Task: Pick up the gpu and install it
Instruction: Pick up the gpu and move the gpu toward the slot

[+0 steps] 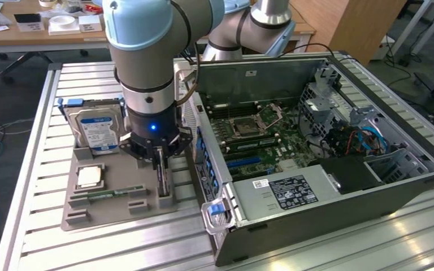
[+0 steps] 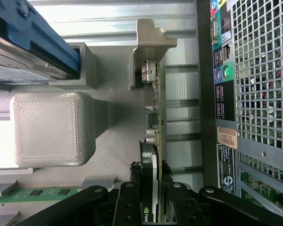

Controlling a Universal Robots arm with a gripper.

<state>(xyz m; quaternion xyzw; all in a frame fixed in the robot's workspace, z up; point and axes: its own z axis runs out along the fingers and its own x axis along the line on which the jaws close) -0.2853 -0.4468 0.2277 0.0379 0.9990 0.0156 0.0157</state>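
Observation:
The gpu [image 2: 153, 117] is a thin card standing on edge in a slot of the grey holder [image 1: 111, 212]. It shows a green board edge and a black face with a logo. In the exterior view the gpu [image 1: 163, 180] appears as a dark upright sliver beside the open computer case [image 1: 315, 197]. My gripper [image 1: 160, 164] reaches straight down over it. In the wrist view the gripper [image 2: 151, 167] has a black finger [image 2: 136, 176] pressed to each face of the card, which is still seated in the holder.
The holder also carries a silver hard drive [image 1: 96, 130] with a blue label, a processor [image 1: 89, 176] and a green RAM stick [image 1: 115, 193]. The case lies open on the exterior view's right with its motherboard [image 1: 255, 135] exposed. Its rear panel [image 2: 254, 70] is close beside the card.

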